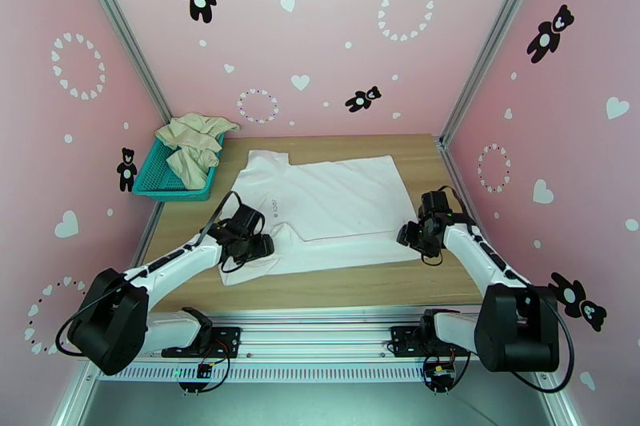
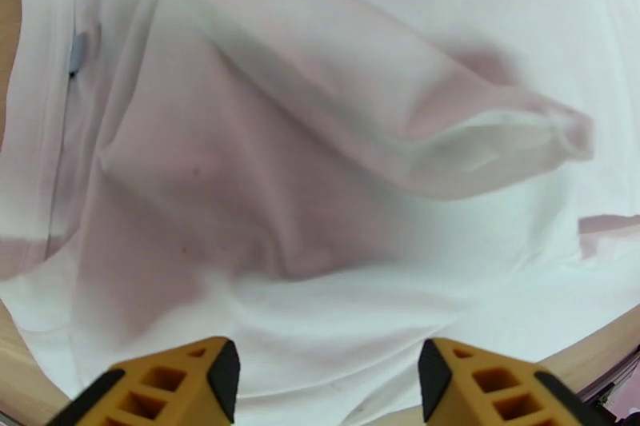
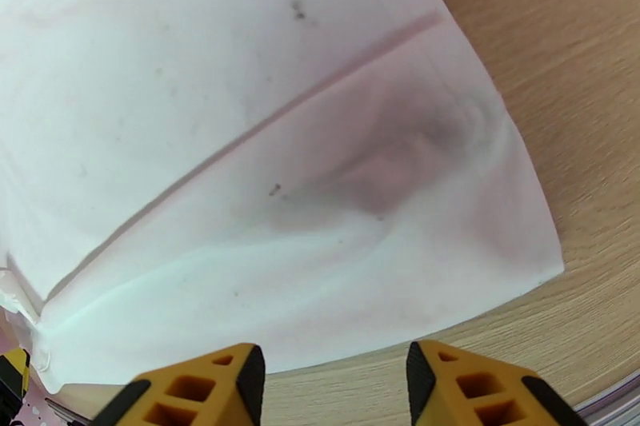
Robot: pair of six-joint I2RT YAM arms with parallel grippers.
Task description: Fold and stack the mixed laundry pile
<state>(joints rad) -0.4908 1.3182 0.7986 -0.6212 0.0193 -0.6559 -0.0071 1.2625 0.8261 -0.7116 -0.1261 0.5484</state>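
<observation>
Wooden table point(image 1: 360, 285); white T-shirt point(image 1: 336, 204); teal basket point(image 1: 171, 193)

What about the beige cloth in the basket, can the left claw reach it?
Probably yes. The beige cloth lies uncovered, heaped in the basket on the left arm's side, and the left claw is open, holding nothing.

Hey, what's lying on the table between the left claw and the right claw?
The white T-shirt, its near edge spanning from the left claw to the right claw, in the top view.
</observation>
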